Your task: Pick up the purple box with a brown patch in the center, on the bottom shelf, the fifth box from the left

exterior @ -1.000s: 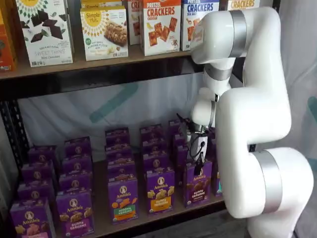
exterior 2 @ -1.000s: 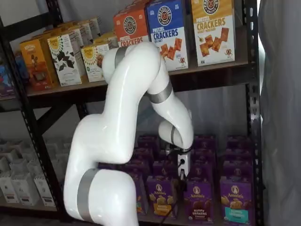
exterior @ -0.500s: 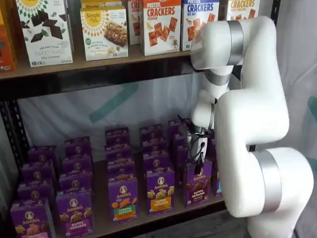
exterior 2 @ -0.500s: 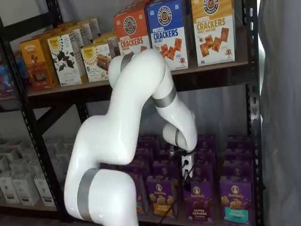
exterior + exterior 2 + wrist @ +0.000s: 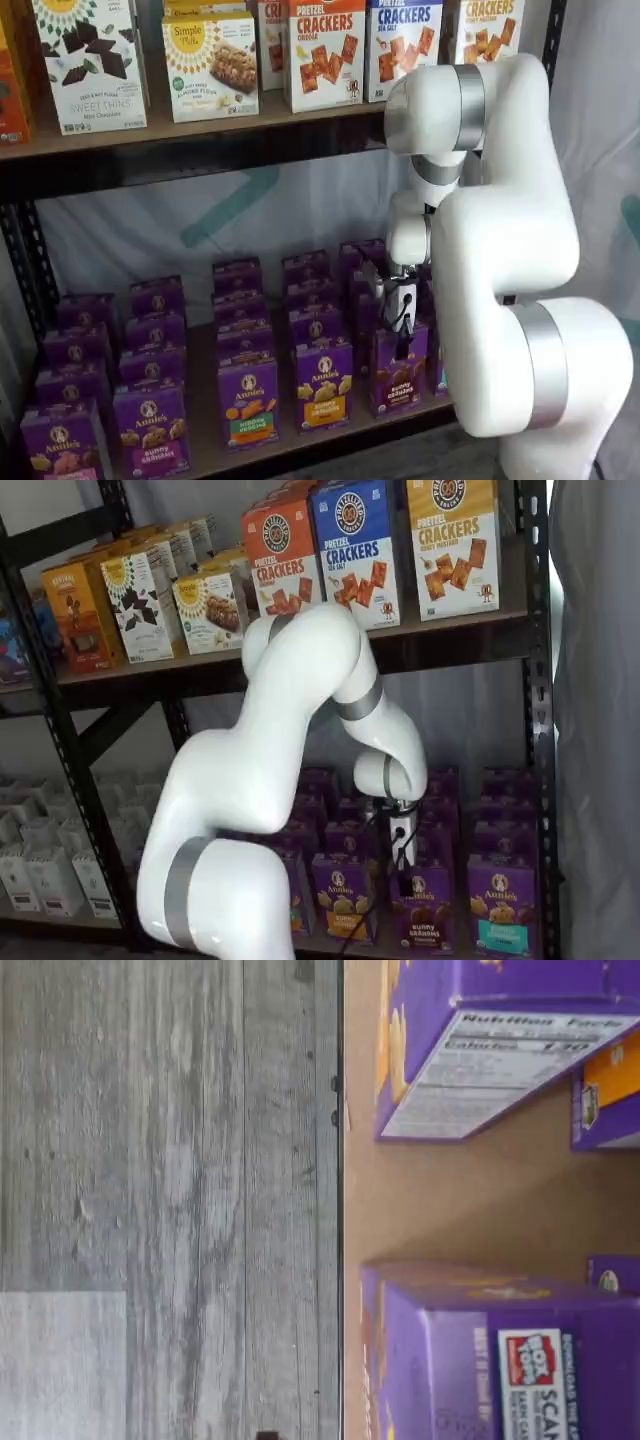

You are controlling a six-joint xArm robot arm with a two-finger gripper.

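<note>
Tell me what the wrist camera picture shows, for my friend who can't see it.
Purple boxes stand on a tan wooden shelf, one of them showing its white nutrition label. Beyond the shelf's black front rail there is grey wood-look floor. The fingers are not in this picture.

The wrist view is taken from close above the front edge of the bottom shelf (image 5: 470, 1210), turned on its side; grey plank floor (image 5: 160, 1200) fills one half, and purple carton tops (image 5: 500, 1350) are seen large and cropped. Both shelf views are set in front of the rack, well back from it, with the arm (image 5: 500, 250) between camera and shelves. One is faced nearly square on; the other (image 5: 260, 810) is angled across the rack. The cracker boxes (image 5: 325, 55) above and the purple rows directly below the jaws are shared by both.
</note>
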